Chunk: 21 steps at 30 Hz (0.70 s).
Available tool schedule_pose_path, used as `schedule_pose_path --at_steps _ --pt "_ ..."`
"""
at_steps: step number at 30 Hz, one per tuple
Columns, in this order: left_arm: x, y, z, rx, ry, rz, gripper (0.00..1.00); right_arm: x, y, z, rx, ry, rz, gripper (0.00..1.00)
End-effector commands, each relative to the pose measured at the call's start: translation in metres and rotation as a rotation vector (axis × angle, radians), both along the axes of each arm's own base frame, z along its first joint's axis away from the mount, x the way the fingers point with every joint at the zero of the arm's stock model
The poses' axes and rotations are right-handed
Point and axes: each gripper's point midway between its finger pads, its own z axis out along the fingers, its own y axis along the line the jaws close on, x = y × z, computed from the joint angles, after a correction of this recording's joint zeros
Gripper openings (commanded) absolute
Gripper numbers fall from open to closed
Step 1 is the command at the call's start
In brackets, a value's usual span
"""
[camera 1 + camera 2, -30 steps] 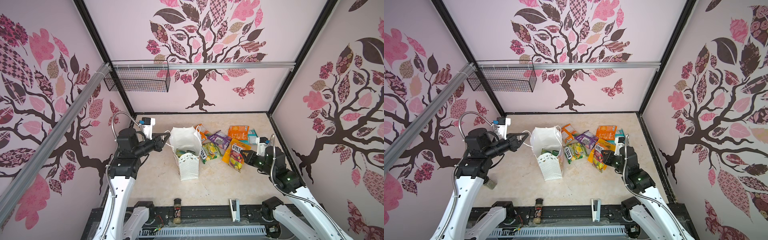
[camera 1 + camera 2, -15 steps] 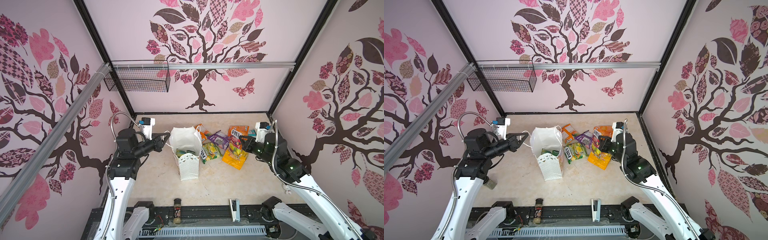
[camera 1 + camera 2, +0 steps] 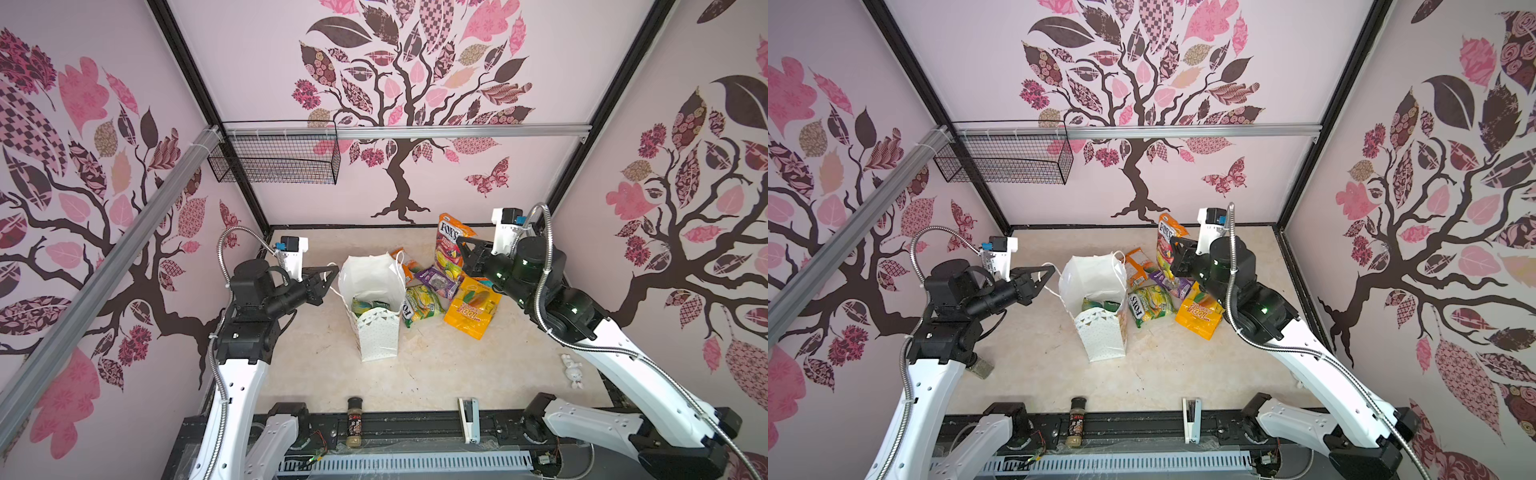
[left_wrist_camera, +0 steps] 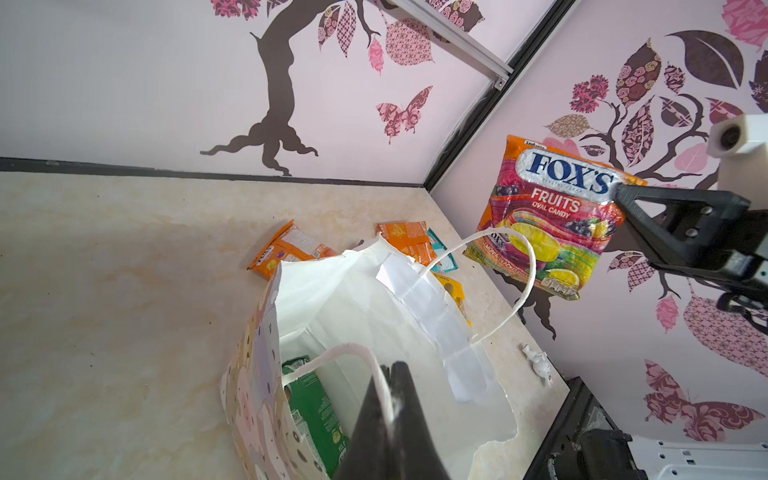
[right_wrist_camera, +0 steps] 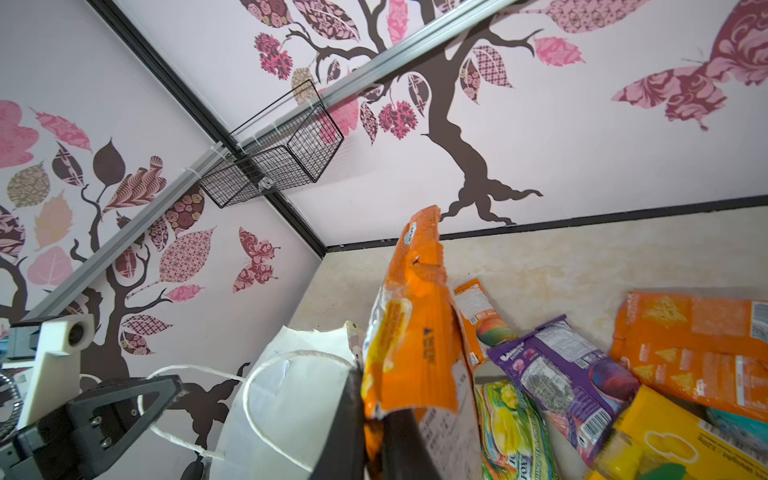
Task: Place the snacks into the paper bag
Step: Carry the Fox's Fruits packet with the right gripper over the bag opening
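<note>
At the right gripper: clenched on the upper edge of the FOX'S packet, held upright in the air, clear of the table, above the pile and to the right of the bag. A second ago, low at the near side of the pile, packet down among the others; half a second ago, partway up; now higher and nearer the back wall. At the left gripper: no change, pinched shut on a cord handle, keeping the bag mouth wide, same spot as before. Inside the standing bag, as earlier: a green packet. Lying on the table just right of the bag: a lime packet, a purple packet, a yellow packet, and farther back an orange packet.
</note>
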Motion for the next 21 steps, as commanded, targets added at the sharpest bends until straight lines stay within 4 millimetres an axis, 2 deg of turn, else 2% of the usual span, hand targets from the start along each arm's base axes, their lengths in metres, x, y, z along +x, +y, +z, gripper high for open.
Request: schedule_pose_path --at_steps 1,14,17,19,21 --pt "0.001 0.0 -0.003 0.012 -0.02 -0.001 0.06 0.003 0.006 0.046 0.007 -0.141 -0.047 0.0" --pt "0.003 0.002 -0.007 0.018 -0.009 0.014 0.06 -0.005 0.072 0.11 -0.028 -0.297 -0.023 0.0" --pt "0.004 0.001 -0.005 0.015 -0.01 0.012 0.06 -0.016 0.089 0.124 -0.052 -0.352 -0.033 0.0" --pt "0.003 0.002 -0.006 0.017 -0.009 0.013 0.06 -0.026 0.107 0.133 -0.084 -0.391 -0.023 0.0" --pt "0.003 0.002 -0.006 0.018 -0.009 0.013 0.06 -0.032 0.124 0.133 -0.125 -0.396 -0.011 0.0"
